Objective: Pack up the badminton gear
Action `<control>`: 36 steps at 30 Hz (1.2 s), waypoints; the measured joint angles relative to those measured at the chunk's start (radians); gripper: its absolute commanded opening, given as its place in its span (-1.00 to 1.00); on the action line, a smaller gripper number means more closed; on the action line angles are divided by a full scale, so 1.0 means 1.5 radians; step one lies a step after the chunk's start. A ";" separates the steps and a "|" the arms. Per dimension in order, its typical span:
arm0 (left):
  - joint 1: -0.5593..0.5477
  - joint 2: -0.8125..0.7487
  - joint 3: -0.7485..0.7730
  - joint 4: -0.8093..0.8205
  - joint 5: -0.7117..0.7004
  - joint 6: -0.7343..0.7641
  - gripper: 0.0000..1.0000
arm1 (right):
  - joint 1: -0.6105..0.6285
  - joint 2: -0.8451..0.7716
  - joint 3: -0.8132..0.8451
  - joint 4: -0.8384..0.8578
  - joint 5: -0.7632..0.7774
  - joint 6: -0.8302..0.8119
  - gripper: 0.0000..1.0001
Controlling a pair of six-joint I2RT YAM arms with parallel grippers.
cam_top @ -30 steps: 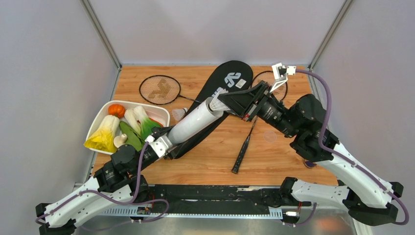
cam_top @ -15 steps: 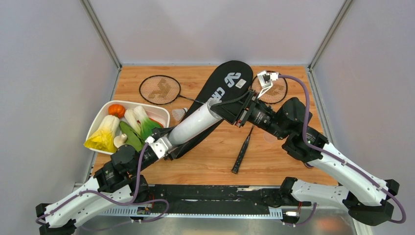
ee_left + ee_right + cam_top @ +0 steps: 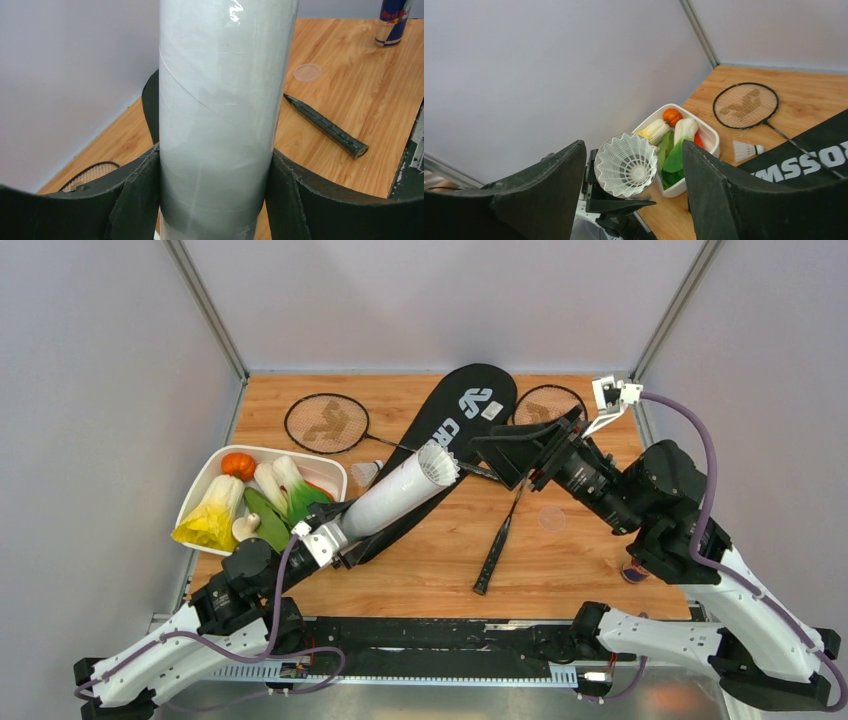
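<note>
Left gripper [image 3: 345,532] is squeezed tight around the near end of the long white tube [image 3: 395,495]. Just left of it sits the white tray [image 3: 215,462] of toy vegetables, which is not part of the job. Beyond the tray lies one racket [image 3: 325,423], a thin black hoop with brownish strings.

The tube is smooth, round and shiny. Its long way runs from near-left up to far-right, with the open mouth held high. One shuttlecock [image 3: 437,462] sits in that mouth, its lacy white feathers fanned out like a little cup. A second shuttlecock [image 3: 366,473] lies on its side on the wooden table [image 3: 420,570], between the tray and the black racket bag [image 3: 470,405]. The bag looks soft and flat, with white letters.

Right gripper [image 3: 497,455] hangs just right of the tube's mouth, facing it, with its jaws spread wide and nothing in them. I think the shuttlecock in the mouth gets pushed further in next. The loose one lies left of the tube, on the other side from the free right gripper, so that arm would have to reach over. The left arm is nearer but busy. Feathers bend easily, so a soft pinch seems best. The other racket [image 3: 548,403] lies further right.
</note>
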 measured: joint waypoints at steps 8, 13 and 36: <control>0.000 0.000 0.000 -0.008 0.023 0.012 0.05 | 0.000 0.063 0.068 -0.112 -0.019 -0.081 0.42; 0.000 0.000 0.000 -0.015 0.041 0.019 0.05 | 0.000 0.117 0.072 -0.169 -0.048 -0.111 0.32; -0.001 0.009 0.000 -0.035 0.001 0.047 0.04 | 0.002 0.079 0.037 -0.178 -0.022 -0.152 0.46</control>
